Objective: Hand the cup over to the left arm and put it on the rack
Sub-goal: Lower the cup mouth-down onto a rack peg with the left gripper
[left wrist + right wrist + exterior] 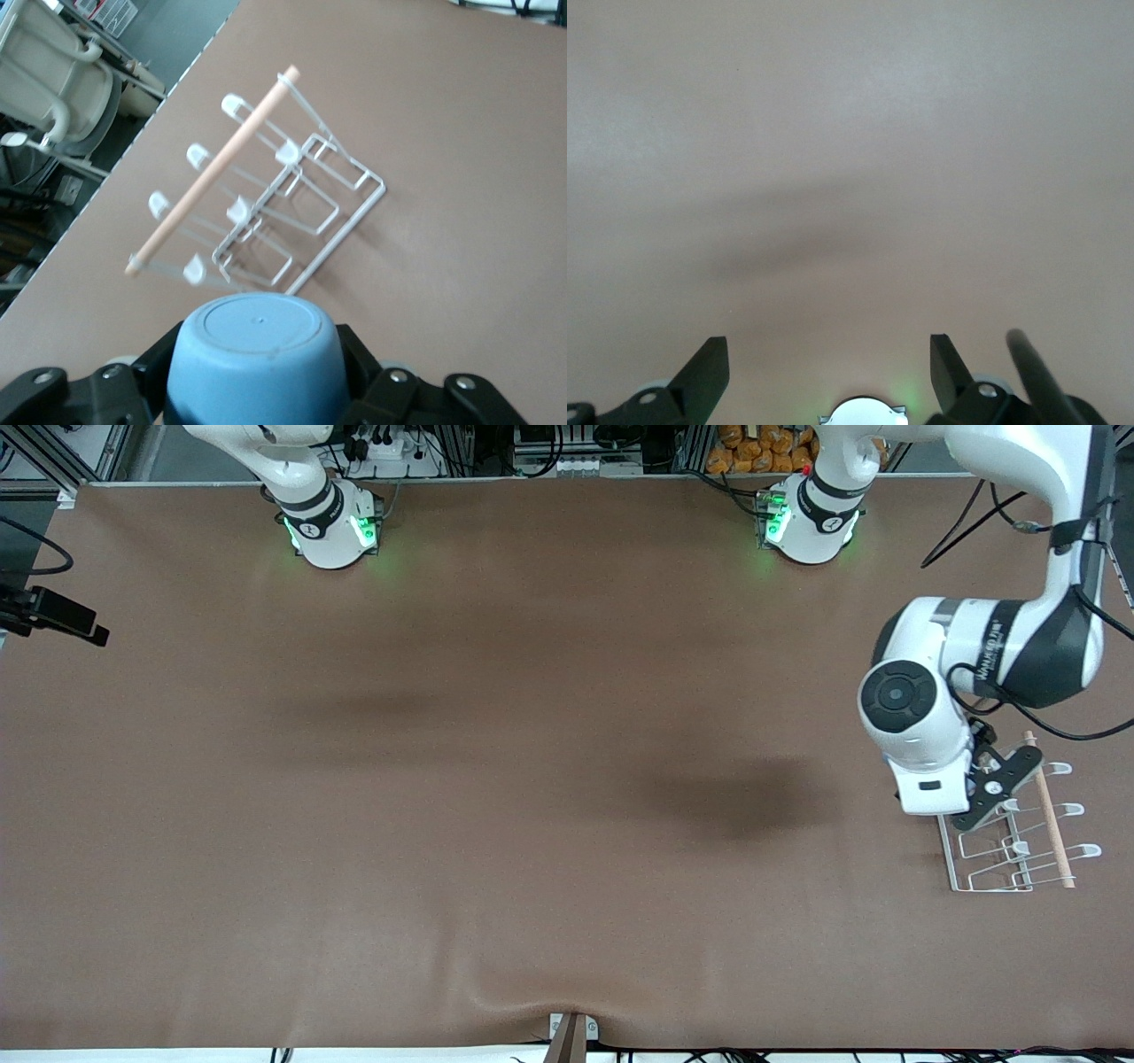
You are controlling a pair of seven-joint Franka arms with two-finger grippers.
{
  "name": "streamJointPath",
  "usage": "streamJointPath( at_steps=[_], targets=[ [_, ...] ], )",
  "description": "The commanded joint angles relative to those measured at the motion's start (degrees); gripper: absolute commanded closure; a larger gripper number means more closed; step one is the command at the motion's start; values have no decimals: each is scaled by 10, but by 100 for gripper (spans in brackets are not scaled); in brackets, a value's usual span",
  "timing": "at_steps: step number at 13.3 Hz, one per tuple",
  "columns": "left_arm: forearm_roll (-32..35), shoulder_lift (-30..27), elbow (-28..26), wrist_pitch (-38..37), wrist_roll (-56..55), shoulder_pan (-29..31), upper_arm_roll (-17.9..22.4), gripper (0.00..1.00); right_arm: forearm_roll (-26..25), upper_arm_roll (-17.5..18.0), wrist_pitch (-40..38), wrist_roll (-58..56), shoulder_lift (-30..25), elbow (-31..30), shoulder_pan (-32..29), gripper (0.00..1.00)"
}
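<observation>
Gripping the cup (255, 359) base-outward, the left gripper (257, 381) hovers over the rack (306, 208); lower it squarely onto a prong below. Right gripper (828, 363) waits spread wide, holding nothing, above bare table (850, 133).

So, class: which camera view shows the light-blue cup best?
The left wrist view: the cup fills the foreground, base showing, clamped in the left gripper above the rack. In the front view the arm hides it; the right wrist view shows no cup.

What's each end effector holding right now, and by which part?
Left end effector, above the rack: the blue cup, gripped across its side wall, base facing the wrist camera. Right end effector: open, nothing held.
</observation>
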Motion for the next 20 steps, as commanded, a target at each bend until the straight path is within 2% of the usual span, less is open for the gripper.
streamJointPath(
  at_steps=[1,5,9,13,15,16,20],
  targets=[
    [64,-23,-60,66,-5,39,-6,100,-2,3,-3,12,-22,-19,-2,0],
    [150,-73,-123,77,-33,67,-3,100,4,4,-7,12,-22,-18,0,0],
    [304,-100,-195,75,-200,87,-7,100,4,4,-7,11,-21,-18,-2,0],
    [336,-97,-208,65,-258,88,-6,100,4,3,-8,9,-21,-18,-2,0],
    [431,-89,-212,66,-294,125,-7,100,4,3,-7,7,-21,-17,-2,0],
    [457,-83,-217,66,-312,128,-7,100,4,5,-7,7,-22,-17,0,0],
    [457,-71,-220,60,-341,110,-10,100,4,6,-4,4,-20,-12,0,0]
  ],
)
